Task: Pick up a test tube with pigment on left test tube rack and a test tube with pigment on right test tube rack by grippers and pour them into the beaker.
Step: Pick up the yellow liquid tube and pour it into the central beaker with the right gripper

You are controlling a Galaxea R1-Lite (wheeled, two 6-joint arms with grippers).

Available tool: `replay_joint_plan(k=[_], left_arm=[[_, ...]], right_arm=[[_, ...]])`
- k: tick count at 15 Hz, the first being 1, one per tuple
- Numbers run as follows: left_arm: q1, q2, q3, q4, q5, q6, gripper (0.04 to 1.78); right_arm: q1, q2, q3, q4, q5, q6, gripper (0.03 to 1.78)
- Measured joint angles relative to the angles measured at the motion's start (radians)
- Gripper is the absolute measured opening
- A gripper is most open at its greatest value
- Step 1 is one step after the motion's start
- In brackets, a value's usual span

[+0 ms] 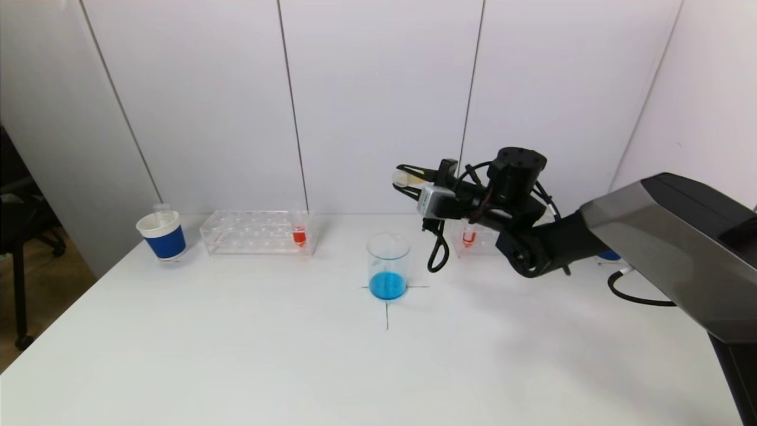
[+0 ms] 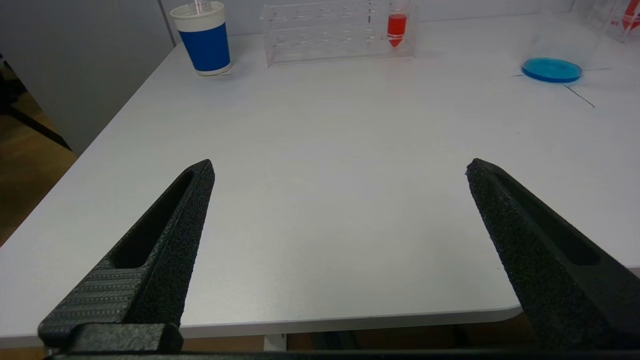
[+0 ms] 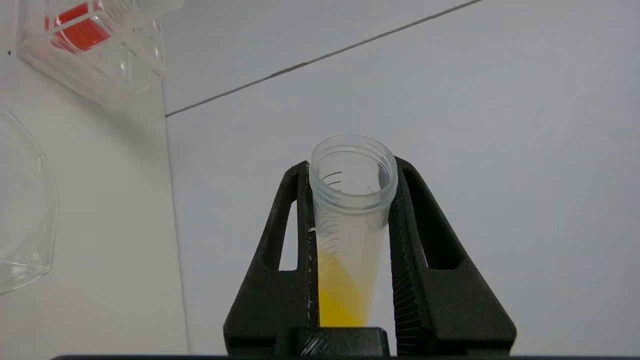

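My right gripper (image 1: 405,178) is shut on an open test tube (image 3: 350,220) holding yellow pigment. It holds the tube tilted nearly level, mouth toward the left, above and slightly right of the beaker (image 1: 388,265). Blue liquid lies in the beaker's bottom. The left rack (image 1: 257,232) carries one tube of red pigment (image 1: 299,235). The right rack (image 1: 476,238), partly hidden by my right arm, holds another red tube (image 1: 468,238). My left gripper (image 2: 340,170) stands open over the table's near edge, holding nothing; the head view does not show it.
A blue and white paper cup (image 1: 162,235) with a clear tube in it stands at the table's far left. A black cross (image 1: 387,307) is drawn under the beaker. White wall panels (image 1: 378,100) rise right behind the racks. Something blue (image 1: 608,255) peeks from behind my right arm.
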Motion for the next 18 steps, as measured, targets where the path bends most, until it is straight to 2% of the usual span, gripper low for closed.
replay_joint_plan(k=[3,8,13,18], left_arm=[[0.0,0.0,0.0,0.0,0.0,0.0,1.76],[0.0,0.0,0.0,0.0,0.0,0.0,1.76],[0.0,0.0,0.0,0.0,0.0,0.0,1.76],[0.0,0.0,0.0,0.0,0.0,0.0,1.76]], right_arm=[[-0.005,-0.003,0.024,-0.002,0.014,-0.058,0.47],[-0.007,-0.003,0.043,-0.002,0.047,-0.084,0.47],[-0.002,-0.006,0.063,-0.012,0.089,-0.159,0.47],[0.013,-0.003,0.074,-0.013,0.117,-0.193,0.47]])
